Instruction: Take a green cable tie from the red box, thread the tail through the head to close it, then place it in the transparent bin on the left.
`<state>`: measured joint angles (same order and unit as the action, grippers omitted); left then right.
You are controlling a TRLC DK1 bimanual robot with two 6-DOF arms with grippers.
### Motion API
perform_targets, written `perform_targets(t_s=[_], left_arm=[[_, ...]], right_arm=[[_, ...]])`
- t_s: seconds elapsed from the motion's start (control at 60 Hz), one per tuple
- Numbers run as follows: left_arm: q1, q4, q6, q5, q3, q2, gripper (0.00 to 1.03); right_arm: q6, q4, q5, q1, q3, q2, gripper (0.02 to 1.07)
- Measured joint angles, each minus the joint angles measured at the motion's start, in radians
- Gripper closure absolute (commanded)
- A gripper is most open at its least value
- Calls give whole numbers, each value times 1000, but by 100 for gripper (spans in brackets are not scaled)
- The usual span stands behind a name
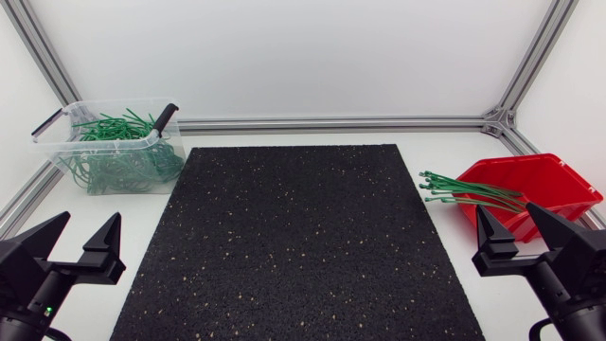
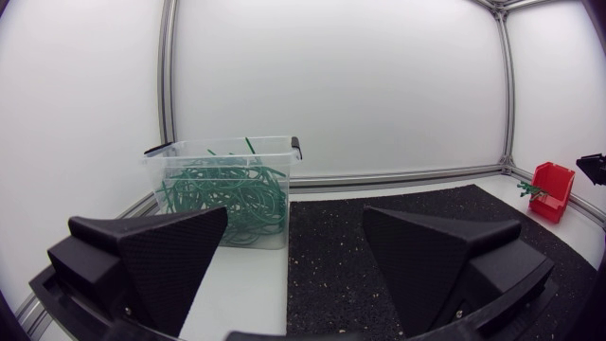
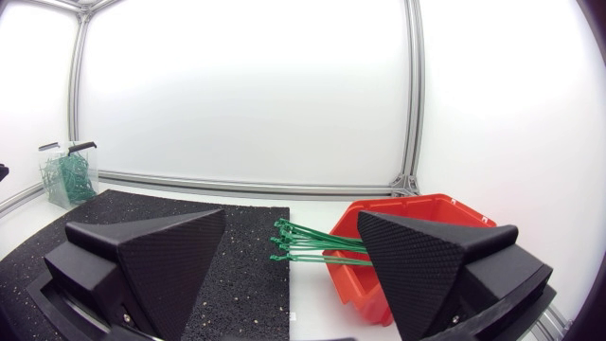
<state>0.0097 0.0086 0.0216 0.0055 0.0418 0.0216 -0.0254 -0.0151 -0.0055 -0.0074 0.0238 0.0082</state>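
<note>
From above, the left gripper (image 1: 91, 223) and right gripper (image 1: 507, 213) stand wide open, empty, beside the black mat (image 1: 294, 246). At right, green cable ties (image 1: 469, 192) jut from the red box (image 1: 559, 185); the transparent bin (image 1: 95, 140) sits far left. Left wrist: bin ahead of spread fingers. Right wrist: ties and box just ahead, fingers apart.

I can read no writing, label, number or sign anywhere - not on the red box (image 1: 561, 185), the clear bin (image 1: 59, 150) or the black mat (image 1: 294, 246).

Speckled rough black mat (image 1: 294, 242), glossy red box (image 1: 540, 185)
</note>
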Motion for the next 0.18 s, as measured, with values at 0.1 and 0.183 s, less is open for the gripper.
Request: perform_targets(t_s=[0.1,0.183], left_arm=[[-5,0,0,-4,0,-14,4],[-5,0,0,-4,0,-15,4]], right_arm=[[0,0,3,0,0,-3,5],[0,0,3,0,0,-3,5]])
